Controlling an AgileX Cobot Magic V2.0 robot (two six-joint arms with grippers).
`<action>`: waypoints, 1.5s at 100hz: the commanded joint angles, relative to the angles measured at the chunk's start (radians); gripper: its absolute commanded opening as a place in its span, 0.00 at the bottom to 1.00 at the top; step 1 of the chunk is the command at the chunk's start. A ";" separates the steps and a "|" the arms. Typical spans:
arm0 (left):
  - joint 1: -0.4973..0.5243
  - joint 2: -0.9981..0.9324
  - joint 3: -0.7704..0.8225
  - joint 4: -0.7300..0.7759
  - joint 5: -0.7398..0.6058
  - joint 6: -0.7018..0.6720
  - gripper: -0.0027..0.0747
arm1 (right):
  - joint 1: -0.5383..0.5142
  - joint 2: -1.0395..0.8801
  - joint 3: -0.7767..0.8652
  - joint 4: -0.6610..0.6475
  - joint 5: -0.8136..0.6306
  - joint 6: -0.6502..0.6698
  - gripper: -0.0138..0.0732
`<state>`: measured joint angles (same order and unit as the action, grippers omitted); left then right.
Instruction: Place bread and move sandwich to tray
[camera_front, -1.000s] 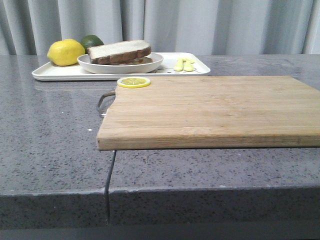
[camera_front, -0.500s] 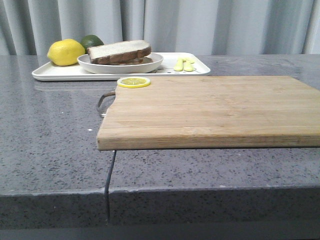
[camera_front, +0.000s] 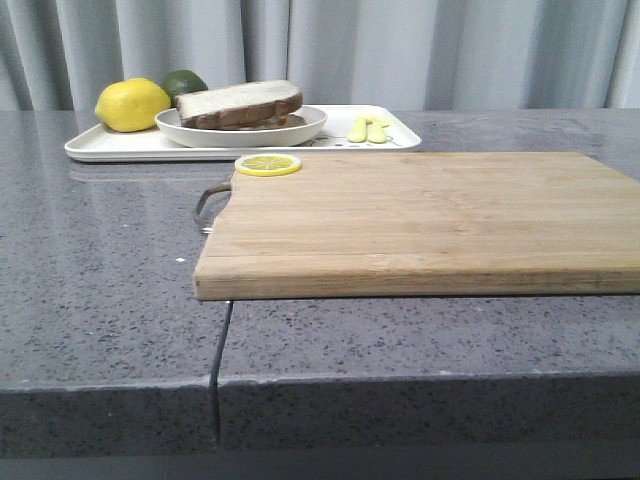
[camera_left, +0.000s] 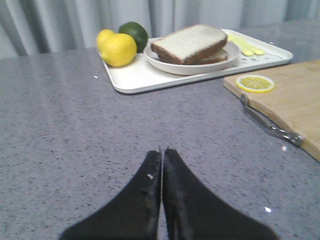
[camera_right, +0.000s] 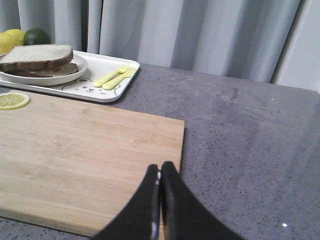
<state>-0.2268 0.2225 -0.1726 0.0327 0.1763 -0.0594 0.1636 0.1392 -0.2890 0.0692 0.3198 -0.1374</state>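
Well, over on the left the left gripper (camera_left: 162, 150) hangs low above bare counter, fingers pressed together on nothing. Further back, the sandwich (camera_front: 240, 104) already sits on its round plate (camera_front: 300, 131) inside the tray (camera_front: 110, 147), beside a lemon (camera_front: 132, 104) and a lime (camera_front: 184, 82). I'd guess it's light, soft and apt to slide apart, so the stiff plate rim looks the safer hold. At the right, the right gripper (camera_right: 159, 172) hovers over the cutting board (camera_right: 90, 150), fingers together too, holding nothing.
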 joint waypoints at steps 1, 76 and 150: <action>0.057 -0.034 0.015 0.008 -0.139 0.001 0.01 | -0.005 0.009 -0.028 0.000 -0.073 -0.001 0.08; 0.199 -0.260 0.189 0.008 -0.107 0.001 0.01 | -0.005 0.009 -0.028 0.000 -0.073 -0.001 0.08; 0.199 -0.260 0.189 0.008 -0.107 0.001 0.01 | -0.005 0.009 -0.028 0.000 -0.073 -0.001 0.08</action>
<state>-0.0307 -0.0048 0.0032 0.0412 0.1479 -0.0594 0.1636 0.1392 -0.2890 0.0692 0.3198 -0.1374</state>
